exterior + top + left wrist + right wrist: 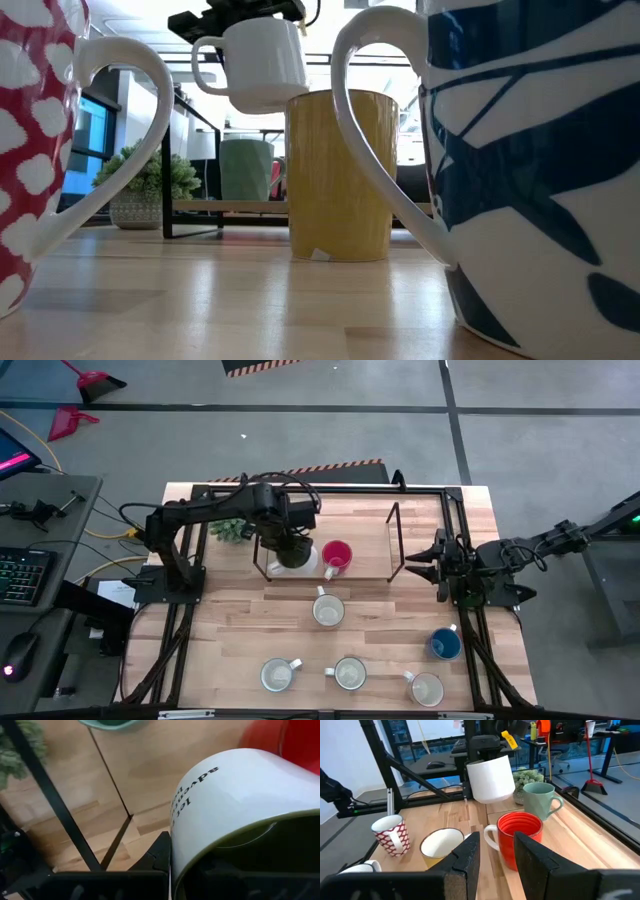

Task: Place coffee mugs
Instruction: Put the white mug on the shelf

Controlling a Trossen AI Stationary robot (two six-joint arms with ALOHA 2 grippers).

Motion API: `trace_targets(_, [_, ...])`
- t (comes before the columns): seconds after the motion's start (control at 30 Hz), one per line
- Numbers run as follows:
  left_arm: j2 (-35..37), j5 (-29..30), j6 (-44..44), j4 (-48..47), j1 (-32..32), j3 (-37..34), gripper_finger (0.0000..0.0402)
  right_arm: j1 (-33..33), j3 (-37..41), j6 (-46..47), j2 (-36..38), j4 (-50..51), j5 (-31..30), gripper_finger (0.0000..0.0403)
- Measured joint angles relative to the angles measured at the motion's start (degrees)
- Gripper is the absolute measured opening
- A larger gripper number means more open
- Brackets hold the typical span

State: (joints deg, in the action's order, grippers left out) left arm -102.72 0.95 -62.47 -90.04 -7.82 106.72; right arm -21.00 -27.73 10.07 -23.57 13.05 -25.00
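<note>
The left hand [291, 550] was clamped shut on the rim of a white mug [490, 779], holding it clear of the tabletop [380, 660] at the upper middle of the high view, inside a black wire rack [392, 530]. In the low view that mug [256, 65] hung near the top of the frame, handle to the left (printed lettering showed on its side in the left wrist view). Just right of it in the high view stood the red mug [337, 554], and a teal mug [539, 799] stood beside a potted plant [232, 530] at the rack's left end.

The right hand [421, 565] waited at the right of the high view by the rack's right end, fingers partly apart and holding nothing.

Below the rack, a cream mug [328, 610] sat mid-frame, a blue mug [445, 644] lower right, and three more pale mugs [350, 674] lined the bottom edge.
</note>
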Motion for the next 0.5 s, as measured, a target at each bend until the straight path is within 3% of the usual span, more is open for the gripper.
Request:
trace_targets(0.3, [-3.9, 2.2, -9.4, 0.2, 2.4, -0.1, 0.0007, 0.0, 0.0, 0.0, 0.0, 0.0, 0.7, 0.0103])
trace_targets(0.5, [-8.0, 1.3, -10.0, 0.2, 2.7, -0.1, 0.0007, 0.0, 0.0, -1.3, 0.5, 0.6, 1.7, 0.0103])
